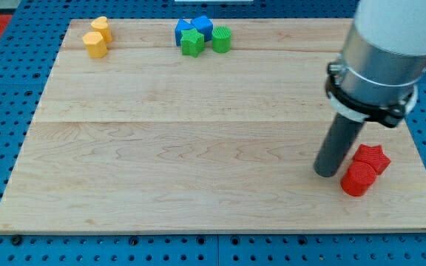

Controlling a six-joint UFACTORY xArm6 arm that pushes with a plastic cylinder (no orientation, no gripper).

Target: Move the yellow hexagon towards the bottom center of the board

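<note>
The yellow hexagon (94, 43) sits near the board's top left corner, touching a second yellow block (100, 28) just above it. My tip (326, 172) rests on the board at the lower right, far from both yellow blocks. It stands just left of two red blocks, a star shape (371, 157) and a rounder one (356, 179).
A cluster sits at the top centre: two blue blocks (184, 30) (203, 26), a green star-like block (192, 43) and a green round block (221, 39). The wooden board (198, 148) lies on a blue pegboard surface. The arm's white and grey body fills the upper right.
</note>
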